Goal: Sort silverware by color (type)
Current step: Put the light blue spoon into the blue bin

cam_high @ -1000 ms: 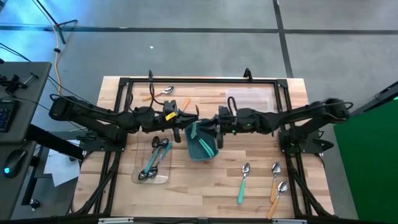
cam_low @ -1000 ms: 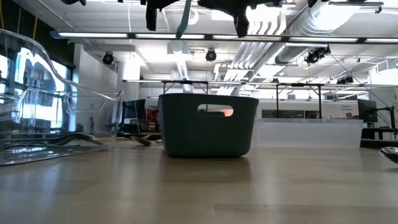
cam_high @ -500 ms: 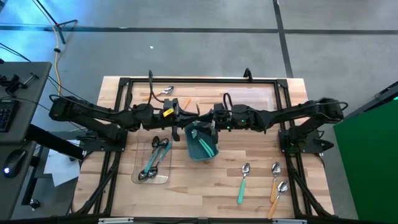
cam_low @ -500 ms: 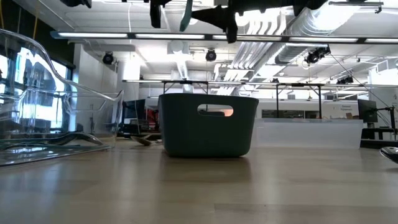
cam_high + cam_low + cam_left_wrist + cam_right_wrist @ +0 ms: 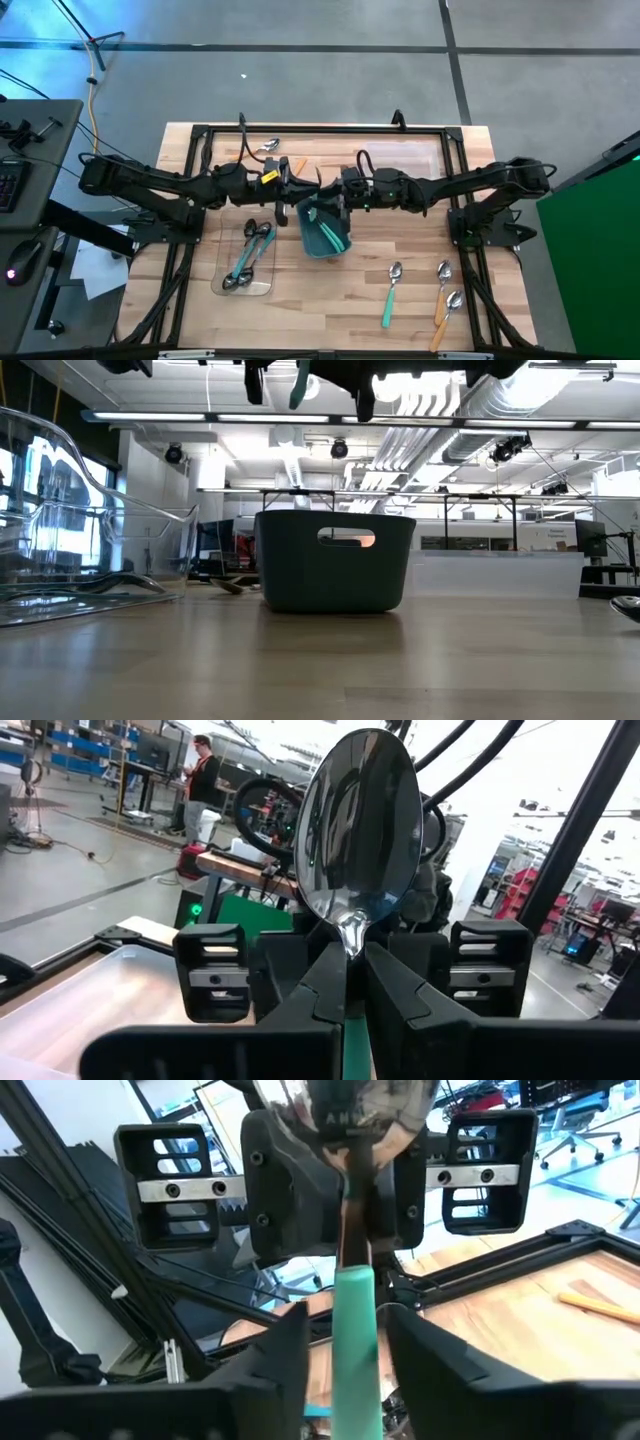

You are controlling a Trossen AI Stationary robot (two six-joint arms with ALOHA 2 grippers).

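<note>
Both grippers meet high above the teal bin (image 5: 325, 238). My left gripper (image 5: 292, 196) is shut on a teal-handled spoon (image 5: 355, 830), whose shiny bowl stands up above the fingers. The spoon's teal handle (image 5: 355, 1340) slants down between the fingers of my right gripper (image 5: 336, 200), which is open and stands close on either side of it; I cannot tell whether a finger touches it. In the low view the handle's end (image 5: 300, 385) hangs above the bin (image 5: 335, 560). My left gripper pinches the spoon's thin metal neck (image 5: 352, 935), just below the bowl, between its two fingers. The fingers come level from the table's left. The spoon is lifted clear above the bin, bowl up and handle hanging below.
A clear tray (image 5: 247, 260) at the near left holds teal and dark spoons. A teal spoon (image 5: 390, 296) and orange-handled spoons (image 5: 443, 292) lie near right. More spoons (image 5: 262, 148) lie far left, and another clear tray (image 5: 405, 160) sits far right.
My right gripper has edged toward the table's left, closer to my left gripper, and now stands around the spoon's teal handle. The spoon has stayed high above the bin in my left gripper.
</note>
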